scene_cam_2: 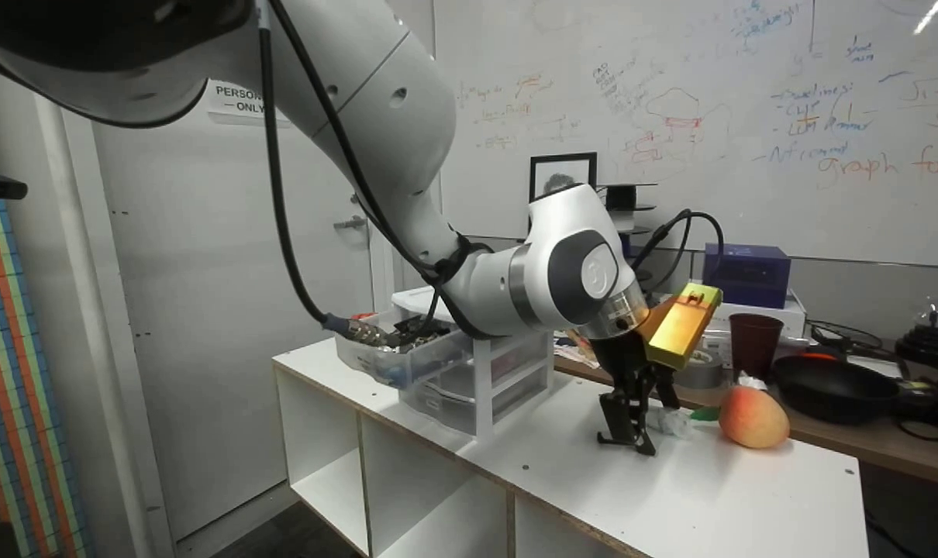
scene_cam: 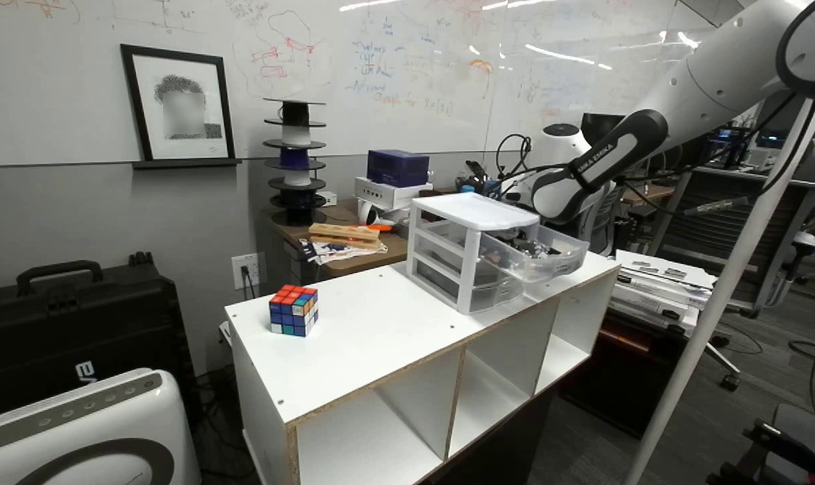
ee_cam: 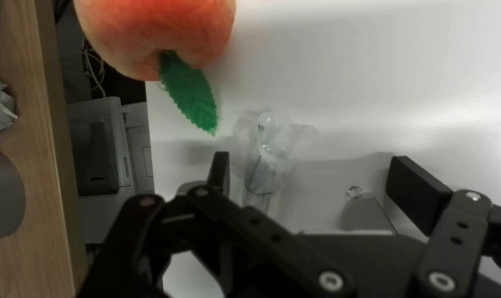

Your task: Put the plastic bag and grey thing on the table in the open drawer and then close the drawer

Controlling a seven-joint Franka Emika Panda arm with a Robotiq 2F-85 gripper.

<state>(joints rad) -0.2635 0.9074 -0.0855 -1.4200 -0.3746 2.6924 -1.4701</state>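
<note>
While the drawer [scene_cam_2: 438, 360] stands open, the fingers [ee_cam: 416, 194] hang apart over the worktop [scene_cam_2: 717, 496], plastic bag [ee_cam: 271, 163] and grey thing [ee_cam: 364, 213] between them in the wrist view.

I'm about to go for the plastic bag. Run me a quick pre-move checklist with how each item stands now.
1. Pincer open: ok, jaws wide apart in the wrist view.
2. Plastic bag between the jaws: ok in the wrist view, though nearer the jaw at the image's left.
3. Grey thing out of the grasp: not ok, it also shows between the jaws and might get caught.
4. Peach out of the grasp: ok, it shows outside the gap, but its leaf ends near one jaw.
5. Clearance above the table: little, if any.
6. Drawer open: ok, the top one is pulled out, with items already inside.
</note>
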